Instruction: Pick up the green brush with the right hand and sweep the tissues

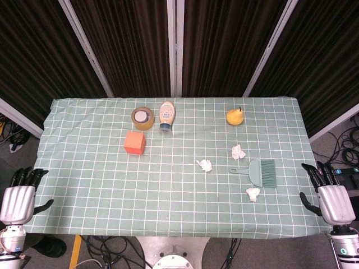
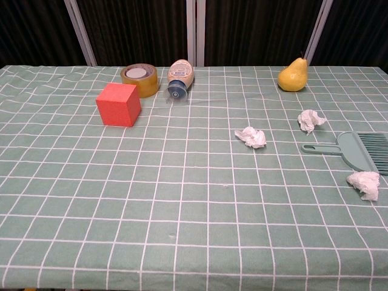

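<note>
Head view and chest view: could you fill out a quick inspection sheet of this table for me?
Surface: table under a green checked cloth.
Job's things: green brush lying flat, handle pointing left; three crumpled tissues around it, none touching it.
Clutter: orange cube, tape roll, bottle on its side, pear.
Hands: left hand and right hand at the near corners, fingers apart, holding nothing.
Cables: loose cables on the floor.
Surroundings: dark curtains behind.
</note>
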`<state>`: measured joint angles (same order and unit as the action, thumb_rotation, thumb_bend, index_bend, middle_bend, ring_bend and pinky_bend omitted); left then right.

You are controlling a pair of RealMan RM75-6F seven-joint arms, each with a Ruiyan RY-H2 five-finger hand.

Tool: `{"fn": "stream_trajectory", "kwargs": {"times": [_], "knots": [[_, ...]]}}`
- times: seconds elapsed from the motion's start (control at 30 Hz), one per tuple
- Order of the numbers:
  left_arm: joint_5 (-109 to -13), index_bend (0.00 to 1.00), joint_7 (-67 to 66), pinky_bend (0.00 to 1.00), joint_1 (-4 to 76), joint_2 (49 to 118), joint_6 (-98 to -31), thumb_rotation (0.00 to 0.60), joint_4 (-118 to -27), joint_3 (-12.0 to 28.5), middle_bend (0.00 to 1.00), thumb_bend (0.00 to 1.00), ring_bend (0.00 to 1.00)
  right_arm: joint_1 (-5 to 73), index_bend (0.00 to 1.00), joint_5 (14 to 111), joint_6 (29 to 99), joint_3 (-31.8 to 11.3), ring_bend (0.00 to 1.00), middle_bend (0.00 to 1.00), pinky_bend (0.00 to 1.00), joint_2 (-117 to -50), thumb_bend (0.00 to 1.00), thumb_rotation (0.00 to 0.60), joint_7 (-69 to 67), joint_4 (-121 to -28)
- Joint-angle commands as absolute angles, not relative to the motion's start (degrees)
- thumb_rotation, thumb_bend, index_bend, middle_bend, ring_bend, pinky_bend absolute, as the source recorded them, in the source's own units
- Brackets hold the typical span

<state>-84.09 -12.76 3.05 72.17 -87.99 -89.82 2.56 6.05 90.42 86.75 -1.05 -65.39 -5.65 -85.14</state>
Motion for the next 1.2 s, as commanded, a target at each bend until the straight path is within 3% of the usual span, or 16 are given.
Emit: {"fn": "stream_trajectory", "kwargs": {"times": [0.03,0.33,0.63,0.87,1.2], "knots": [[-84.17,0.24,-12.70,0.12,3.07,72.25,-87.99,0.600,-89.66,2.57,0.20,0.06,0.12,6.07,0.09,90.44,86.52,-1.02,0.00,0.16,0.05,-65.41,0.28,0.600,-5.50,-85.26],[-84.35,0.24,-12.09,0.12,2.76,72.20,-88.05,0.600,-89.57,2.25,0.20,0.06,0.12,7.62,0.09,90.16,83.43,-1.36,0.00,0.17,0.05,-66.15,0.28,0.600,-4.67,-85.61],[-84.35,0.24,-10.95,0.12,2.97,72.11,-87.58,0.600,-88.91,2.39,0.20,0.06,0.12,16.50,0.09,82.73,68.89,-5.49,0.00,0.21,0.05,-73.06,0.23,0.600,4.83,-85.86],[-83.83,0.24,-10.03,0.12,2.89,72.39,-86.94,0.600,-88.15,2.26,0.20,0.06,0.12,22.92,0.26,75.43,60.87,-8.45,0.03,0.27,0.07,-82.91,0.22,0.600,14.09,-79.17],[-83.37,0.24,-9.22,0.12,3.00,72.46,-86.37,0.600,-87.51,2.40,0.20,0.06,0.12,27.58,0.36,70.45,56.08,-9.55,0.05,0.32,0.08,-92.73,0.22,0.600,17.70,-70.53]]}}
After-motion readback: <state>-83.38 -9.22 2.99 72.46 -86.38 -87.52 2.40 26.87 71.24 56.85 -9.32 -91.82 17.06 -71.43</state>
